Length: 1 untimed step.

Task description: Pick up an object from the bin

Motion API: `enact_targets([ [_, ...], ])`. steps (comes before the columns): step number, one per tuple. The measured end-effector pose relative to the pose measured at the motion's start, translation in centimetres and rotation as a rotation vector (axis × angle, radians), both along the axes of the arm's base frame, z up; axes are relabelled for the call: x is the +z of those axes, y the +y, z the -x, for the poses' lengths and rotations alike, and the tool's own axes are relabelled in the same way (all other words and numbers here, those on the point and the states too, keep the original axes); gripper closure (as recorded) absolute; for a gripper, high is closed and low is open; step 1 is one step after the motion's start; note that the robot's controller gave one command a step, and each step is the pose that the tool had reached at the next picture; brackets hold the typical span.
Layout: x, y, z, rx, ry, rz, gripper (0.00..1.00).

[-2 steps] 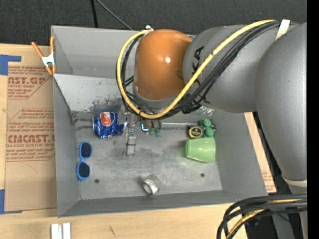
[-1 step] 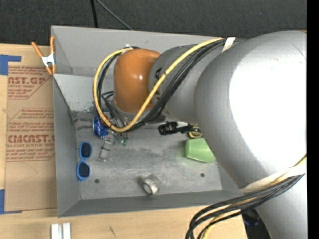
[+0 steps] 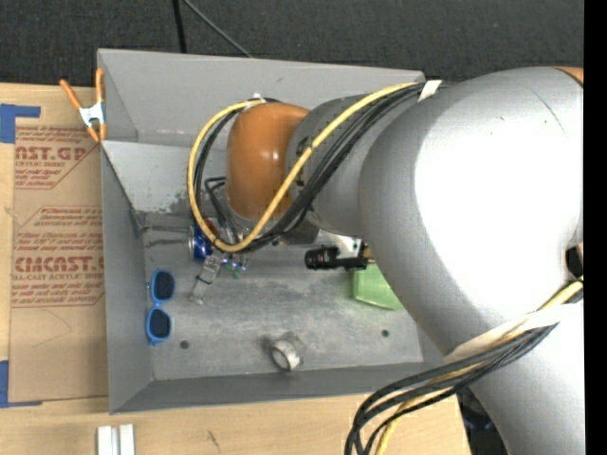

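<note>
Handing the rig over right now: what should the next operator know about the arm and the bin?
Gripper: low over the left part of the bin floor; open or shut cannot be told, and no grasp shows.
Things: blue sunglasses by the left wall, just left of the gripper and apart from it; silver ring near the lower wall; green piece partly under the arm.
Done: nothing lifted.
Left: close on one thing and raise it.

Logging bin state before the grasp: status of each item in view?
Blue plastic sunglasses: lying flat by the left wall, untouched.
Small silver metal ring: loose on the floor, near the view's lower wall.
Green flat piece: partly hidden under the arm.
Gripper: low over the floor, right of the sunglasses.
</note>
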<state>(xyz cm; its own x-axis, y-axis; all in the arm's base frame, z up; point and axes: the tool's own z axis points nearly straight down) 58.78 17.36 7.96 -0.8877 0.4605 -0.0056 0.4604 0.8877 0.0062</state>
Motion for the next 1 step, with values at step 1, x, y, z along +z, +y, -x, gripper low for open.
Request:
enact_targets([
  [1,0.06,-0.04,-0.04,0.0,0.0,0.0,1.0],
])
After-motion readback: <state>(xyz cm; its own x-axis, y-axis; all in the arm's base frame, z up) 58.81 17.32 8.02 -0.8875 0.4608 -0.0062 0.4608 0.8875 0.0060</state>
